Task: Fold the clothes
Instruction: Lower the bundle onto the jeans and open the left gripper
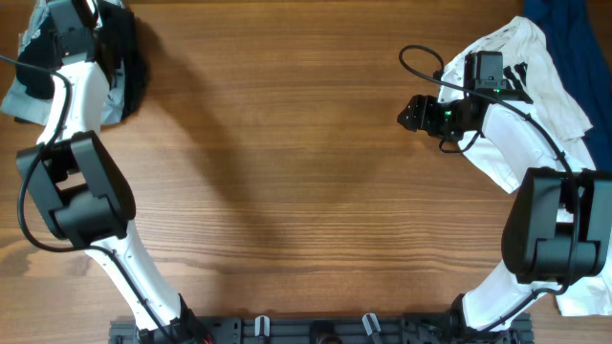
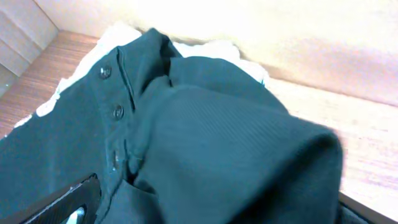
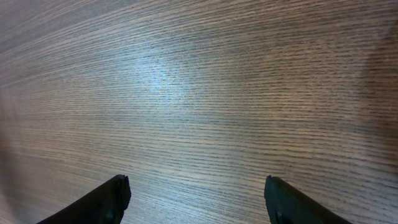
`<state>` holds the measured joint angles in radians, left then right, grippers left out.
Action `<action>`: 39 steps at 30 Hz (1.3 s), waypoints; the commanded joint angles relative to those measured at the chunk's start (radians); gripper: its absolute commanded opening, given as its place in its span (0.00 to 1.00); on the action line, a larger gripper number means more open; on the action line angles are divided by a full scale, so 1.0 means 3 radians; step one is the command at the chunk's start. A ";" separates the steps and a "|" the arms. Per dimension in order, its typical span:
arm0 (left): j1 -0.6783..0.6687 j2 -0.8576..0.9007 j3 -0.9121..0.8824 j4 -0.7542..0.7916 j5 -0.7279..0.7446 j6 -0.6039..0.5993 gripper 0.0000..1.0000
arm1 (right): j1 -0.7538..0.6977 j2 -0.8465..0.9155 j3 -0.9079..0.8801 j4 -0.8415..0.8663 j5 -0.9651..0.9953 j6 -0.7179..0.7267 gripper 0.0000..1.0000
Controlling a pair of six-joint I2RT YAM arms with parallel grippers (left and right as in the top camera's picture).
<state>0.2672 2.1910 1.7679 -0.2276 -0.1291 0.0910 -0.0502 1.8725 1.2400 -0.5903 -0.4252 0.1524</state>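
A dark short-sleeved shirt [image 1: 131, 59] with a buttoned placket lies bunched in the far left corner and fills the left wrist view [image 2: 205, 124]. My left gripper [image 1: 88, 13] is above it, and its fingers [image 2: 217, 191] are open. Light-blue fabric [image 1: 19, 94] lies under the left arm. A white tee with black print [image 1: 540, 67] and a navy garment [image 1: 574, 24] lie at the far right. My right gripper [image 1: 413, 115] hovers open and empty over bare wood [image 3: 198, 186], left of the white tee.
The wooden table [image 1: 287, 172] runs between the two piles. Pale cloth [image 2: 205, 46] shows beneath the dark shirt. The arm bases and a black rail [image 1: 316, 330] stand at the front edge. A black cable [image 1: 421, 59] loops over the right arm.
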 commanded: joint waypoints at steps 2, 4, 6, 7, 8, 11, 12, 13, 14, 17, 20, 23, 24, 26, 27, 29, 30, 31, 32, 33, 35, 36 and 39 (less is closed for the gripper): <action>0.0023 -0.0559 0.0086 -0.0225 0.0019 -0.0033 1.00 | 0.0025 -0.0103 0.0076 0.0000 0.0020 -0.0046 0.74; 0.0062 -0.0647 0.0086 -0.0046 0.0019 -0.0033 0.96 | 0.0025 -0.0103 0.0076 0.0000 0.0022 -0.0046 0.75; 0.0116 -0.0593 0.0085 0.0144 0.0019 -0.0036 0.88 | 0.0025 -0.0103 0.0076 -0.0008 0.0022 -0.0046 0.74; 0.0156 -0.0510 0.0085 0.0295 0.0020 -0.0065 0.86 | 0.0025 -0.0103 0.0076 -0.0009 0.0022 -0.0046 0.74; 0.0193 -0.0409 0.0085 0.0448 0.0020 -0.0111 0.86 | 0.0025 -0.0103 0.0076 -0.0009 0.0022 -0.0046 0.74; 0.0300 -0.0043 0.0085 0.0913 0.0098 -0.0159 0.98 | 0.0025 -0.0103 0.0076 -0.0018 0.0022 -0.0047 0.74; 0.0336 0.0076 0.0085 0.1026 0.0206 -0.0159 1.00 | 0.0025 -0.0103 0.0076 -0.0025 0.0022 -0.0047 0.74; 0.0364 0.0212 0.0085 0.1132 0.0356 -0.0158 1.00 | 0.0025 -0.0103 0.0076 -0.0033 0.0022 -0.0047 0.74; 0.0387 0.0341 0.0085 0.1211 0.0502 -0.0158 1.00 | 0.0025 -0.0103 0.0074 -0.0036 0.0022 -0.0047 0.74; 0.0402 0.0736 0.0085 0.1231 0.0629 -0.0158 1.00 | 0.0025 -0.0103 0.0074 -0.0079 0.0022 -0.0048 0.75; 0.0407 0.1049 0.0085 0.1081 0.0632 -0.0158 1.00 | 0.0025 -0.0103 0.0074 -0.0112 0.0022 -0.0064 0.75; 0.0403 0.1274 0.0085 0.1006 0.0689 -0.0158 1.00 | 0.0025 -0.0103 0.0074 -0.0117 0.0022 -0.0062 0.75; 0.0404 0.1283 0.0085 0.0969 0.0749 -0.0159 1.00 | 0.0025 -0.0103 0.0074 -0.0123 0.0022 -0.0064 0.75; 0.0404 0.1167 0.0085 0.0968 0.0835 -0.0159 1.00 | 0.0025 -0.0104 0.0079 -0.0108 0.0022 -0.0089 0.78; 0.0404 0.1043 0.0085 0.0966 0.0841 -0.0159 1.00 | 0.0025 -0.0109 0.0104 -0.0112 0.0020 -0.0164 0.83; 0.0404 0.0735 0.0086 0.0936 0.0839 -0.0159 1.00 | 0.0025 -0.0148 0.0245 -0.0189 0.0023 -0.0298 0.98; 0.0404 0.0507 0.0086 0.0894 0.0839 -0.0158 1.00 | 0.0025 -0.0193 0.0367 -0.0253 0.0029 -0.0394 1.00; 0.0404 0.0336 0.0086 0.0858 0.0839 -0.0158 1.00 | 0.0025 -0.0230 0.0451 -0.0285 0.0052 -0.0437 1.00; 0.0404 0.0039 0.0086 0.0755 0.0839 -0.0158 1.00 | 0.0025 -0.0322 0.0607 -0.0361 0.0149 -0.0468 1.00; 0.0403 -0.0287 0.0086 0.0631 0.0839 -0.0158 1.00 | 0.0025 -0.0421 0.0773 -0.0458 0.0214 -0.0542 1.00; 0.0404 -0.0807 0.0086 0.0439 0.0839 -0.0158 1.00 | 0.0025 -0.0650 0.1151 -0.0710 0.0380 -0.0662 1.00; 0.0404 -0.1002 0.0085 0.0357 0.0838 -0.0158 1.00 | 0.0025 -0.0754 0.1317 -0.0821 0.0404 -0.0724 1.00; 0.0407 -0.1469 0.0086 0.0281 0.0839 -0.0158 1.00 | 0.0025 -0.1204 0.1756 -0.1116 0.0407 -0.0792 1.00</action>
<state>0.3901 1.8740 1.7805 -0.1345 0.1074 0.0395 -0.0502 1.6463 1.6669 -0.8875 -0.3317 -0.0383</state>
